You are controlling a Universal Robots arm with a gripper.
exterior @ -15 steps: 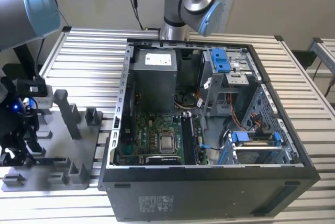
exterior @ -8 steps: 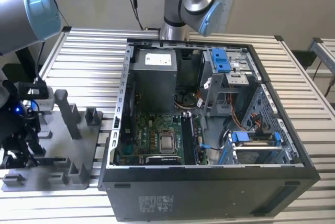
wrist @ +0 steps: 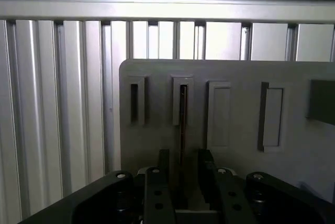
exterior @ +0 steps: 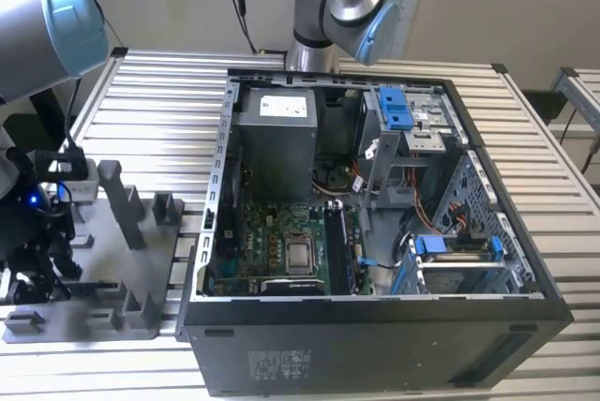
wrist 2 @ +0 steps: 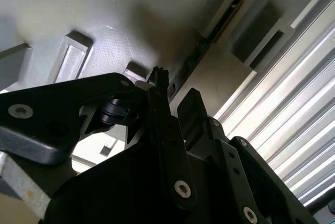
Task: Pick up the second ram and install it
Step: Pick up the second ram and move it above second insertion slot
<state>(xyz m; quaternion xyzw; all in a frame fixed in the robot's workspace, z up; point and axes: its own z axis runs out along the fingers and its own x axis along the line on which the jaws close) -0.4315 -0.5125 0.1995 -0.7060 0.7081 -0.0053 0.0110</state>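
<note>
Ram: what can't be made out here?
- Ram faces: edge-on in the tray slot, first wrist view; chips hidden.
- Ram's near end: behind the hand, both wrist views.
- Board slots in the case: too small in the exterior view to tell which are filled.
- Tray's edge at the exterior view's left: covered by the arm.

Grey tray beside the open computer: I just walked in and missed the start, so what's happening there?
The arm's gripper sits low over the grey tray, its jaws open to either side of the second ram, which stands on edge in a slot. It is not yet lifted; the computer case sits open beside the tray.
</note>
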